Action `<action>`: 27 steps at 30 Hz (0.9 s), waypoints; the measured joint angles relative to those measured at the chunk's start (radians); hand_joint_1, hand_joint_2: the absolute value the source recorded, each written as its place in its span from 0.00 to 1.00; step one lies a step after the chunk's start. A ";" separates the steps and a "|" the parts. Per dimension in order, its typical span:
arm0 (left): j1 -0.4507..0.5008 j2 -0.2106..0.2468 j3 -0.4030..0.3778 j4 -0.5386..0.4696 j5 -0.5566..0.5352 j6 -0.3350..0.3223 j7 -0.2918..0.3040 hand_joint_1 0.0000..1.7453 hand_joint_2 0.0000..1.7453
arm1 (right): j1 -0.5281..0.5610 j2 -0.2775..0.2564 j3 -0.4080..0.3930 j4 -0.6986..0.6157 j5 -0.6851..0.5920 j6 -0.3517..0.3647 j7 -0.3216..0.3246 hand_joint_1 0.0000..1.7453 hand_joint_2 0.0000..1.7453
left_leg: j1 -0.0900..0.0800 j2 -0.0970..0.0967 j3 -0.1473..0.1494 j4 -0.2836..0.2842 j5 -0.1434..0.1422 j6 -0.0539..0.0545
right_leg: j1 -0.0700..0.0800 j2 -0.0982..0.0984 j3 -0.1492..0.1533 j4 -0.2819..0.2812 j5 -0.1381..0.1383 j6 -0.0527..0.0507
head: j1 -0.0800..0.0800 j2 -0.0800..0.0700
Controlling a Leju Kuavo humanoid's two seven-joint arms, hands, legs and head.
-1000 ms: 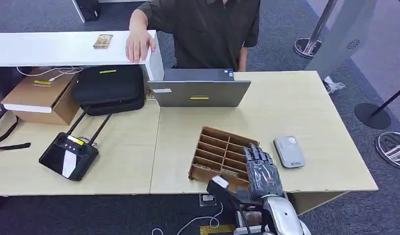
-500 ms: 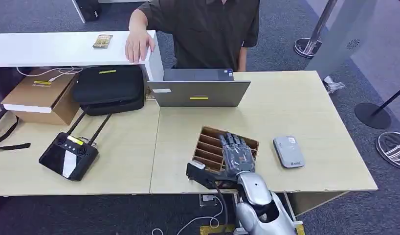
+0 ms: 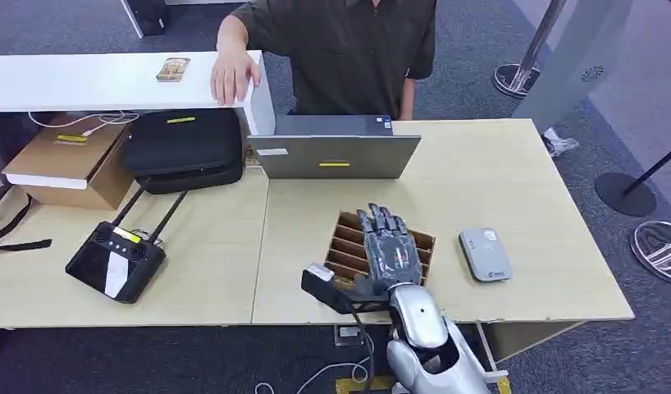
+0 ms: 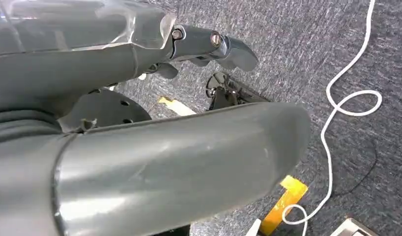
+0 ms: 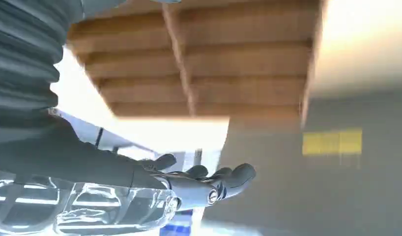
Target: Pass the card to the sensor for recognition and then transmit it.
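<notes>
The right hand [image 3: 390, 246], fingers spread and holding nothing, hides much of the wooden divider tray [image 3: 345, 242]; any card inside stays unseen.

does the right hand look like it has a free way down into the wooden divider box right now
Probably yes. The right hand hovers directly over the wooden divider box with its fingers spread and holding nothing, and nothing lies between them. No card is visible in the slots from the head view, though.

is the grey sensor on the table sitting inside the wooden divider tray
No, the grey sensor lies flat on the bare table, apart from the wooden divider tray and on its right.
</notes>
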 joint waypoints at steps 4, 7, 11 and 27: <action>0.004 0.001 0.000 0.000 0.000 0.000 -0.005 0.00 0.00 | 0.025 -0.008 -0.042 -0.116 0.037 0.008 0.017 0.00 1.00 | 0.000 0.000 0.000 0.000 0.000 0.000 | 0.000 0.000 0.000 0.000 0.000 0.000 | 0.000 0.000; 0.003 0.002 0.000 0.000 -0.007 -0.002 -0.005 0.00 0.00 | 0.055 -0.019 -0.072 -0.178 0.019 0.083 0.031 0.00 1.00 | 0.000 0.000 0.000 0.000 0.000 0.000 | 0.000 0.000 0.000 0.000 0.000 0.000 | 0.000 0.000; 0.003 0.004 0.000 0.000 -0.016 0.000 -0.005 0.00 0.00 | 0.095 -0.038 -0.085 -0.229 0.003 0.160 0.020 0.00 1.00 | 0.000 0.000 0.000 0.000 0.000 0.000 | 0.000 0.000 0.000 0.000 0.000 0.000 | 0.000 0.000; 0.016 0.005 0.000 0.000 -0.026 -0.011 -0.019 0.00 0.00 | 0.194 -0.102 -0.081 -0.272 -0.024 0.215 0.008 0.00 1.00 | 0.000 0.000 0.000 0.000 0.000 0.000 | 0.000 0.000 0.000 0.000 0.000 0.000 | 0.000 0.000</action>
